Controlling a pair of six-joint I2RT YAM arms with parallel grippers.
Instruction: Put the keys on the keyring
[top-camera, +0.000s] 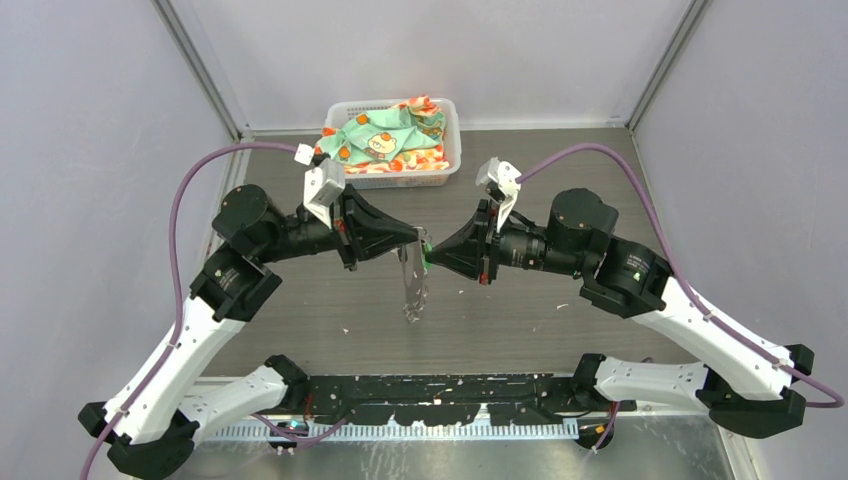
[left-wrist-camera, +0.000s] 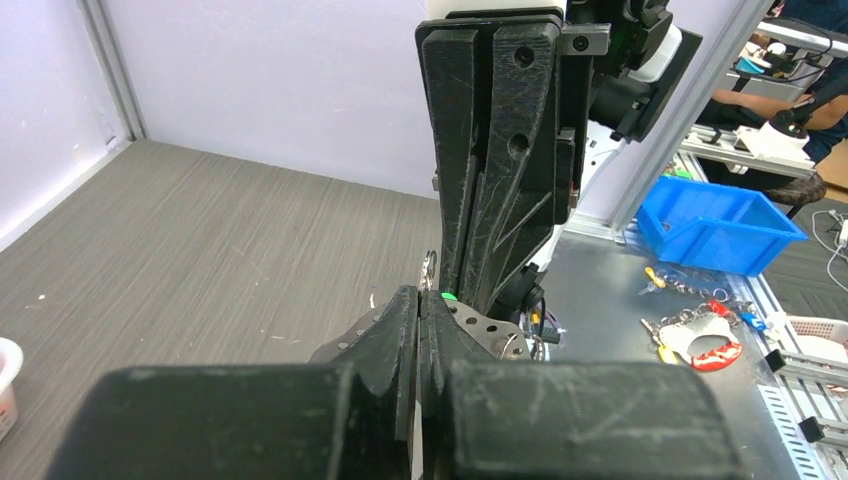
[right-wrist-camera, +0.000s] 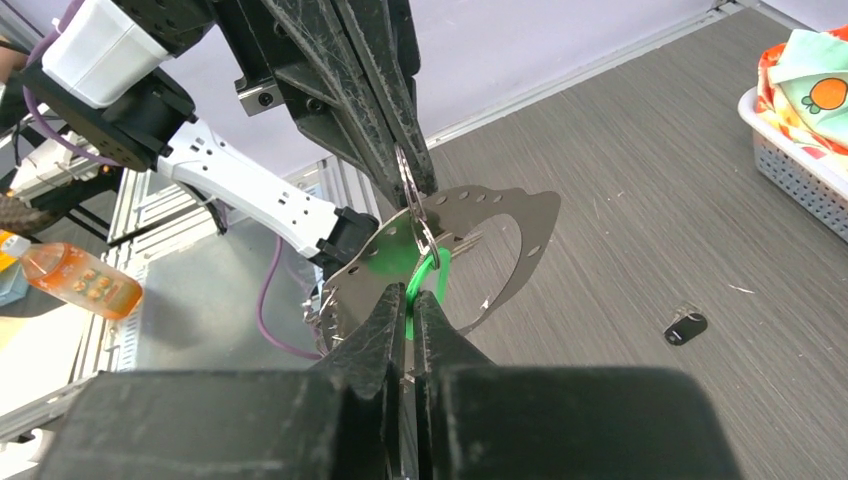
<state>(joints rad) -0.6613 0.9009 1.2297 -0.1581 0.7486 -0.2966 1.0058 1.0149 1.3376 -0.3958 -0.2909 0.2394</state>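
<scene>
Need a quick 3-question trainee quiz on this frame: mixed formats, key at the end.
1. True or false: the black-headed key lies on the table, apart from both grippers.
2. What does the right gripper pinch? A) the green-headed key B) the black-headed key C) nothing
3. Which gripper holds the keyring up off the table?
Key: 1 true; 2 A; 3 the left gripper.
</scene>
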